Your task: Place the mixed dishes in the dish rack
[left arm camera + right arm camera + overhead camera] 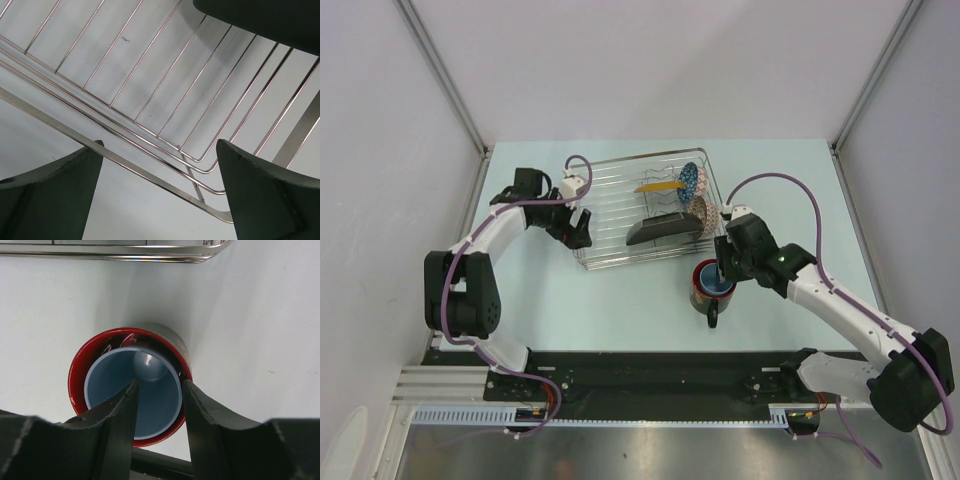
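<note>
The dish rack [610,215] holds a square black plate [660,232], a yellow plate [660,186], a blue bowl [692,180] and a brown-speckled bowl [700,212], all on its right side. A red-rimmed mug [710,285] with a blue cup inside stands upright on the table just in front of the rack's near right corner, handle [712,318] toward me. My right gripper [160,385] is closing over the mug [80,370], with one finger [117,415] inside and the other [205,420] outside the rim. At the rack's near left corner my left gripper [160,150] is open, its fingers either side of the rim bar [150,175].
A dark edge [260,20] shows above the rack's wires in the left wrist view. White walls close in the table on three sides. The black rail [650,365] carrying the arm bases runs along the near edge.
</note>
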Robot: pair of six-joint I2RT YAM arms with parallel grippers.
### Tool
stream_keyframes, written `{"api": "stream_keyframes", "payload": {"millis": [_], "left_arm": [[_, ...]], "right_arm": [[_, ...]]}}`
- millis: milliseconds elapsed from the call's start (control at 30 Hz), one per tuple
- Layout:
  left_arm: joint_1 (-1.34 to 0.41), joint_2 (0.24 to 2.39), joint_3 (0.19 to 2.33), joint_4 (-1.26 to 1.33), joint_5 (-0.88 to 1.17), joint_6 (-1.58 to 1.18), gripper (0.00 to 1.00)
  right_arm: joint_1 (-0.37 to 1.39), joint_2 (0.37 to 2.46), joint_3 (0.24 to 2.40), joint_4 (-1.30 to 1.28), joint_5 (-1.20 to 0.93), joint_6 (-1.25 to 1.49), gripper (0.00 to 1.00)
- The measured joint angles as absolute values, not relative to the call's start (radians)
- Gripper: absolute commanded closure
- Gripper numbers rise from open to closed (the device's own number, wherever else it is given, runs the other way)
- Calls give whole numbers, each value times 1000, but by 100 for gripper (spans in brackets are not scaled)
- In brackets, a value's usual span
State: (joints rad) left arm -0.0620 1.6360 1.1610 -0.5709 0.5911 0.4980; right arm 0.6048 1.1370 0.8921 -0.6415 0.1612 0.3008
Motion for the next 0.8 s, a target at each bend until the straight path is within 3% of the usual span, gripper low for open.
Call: {"api": "stream_keyframes", "payload": {"millis": [167,400,500,633,800], "left_arm": [[-62,1636,1159,-570,591,498,0],[-62,1636,1159,-570,591,498,0],[-62,1636,1159,-570,596,498,0],[-62,1634,1159,-570,599,498,0],[-62,1613,1159,-572,601,498,0]], "right_arm": [[604,1154,882,-637,136,295,65],[605,1172,880,-637,105,295,68],[604,1182,880,-635,104,294,75],[599,1209,880,-627,110,286,100],[598,1229,881,-604,109,279,100]]}}
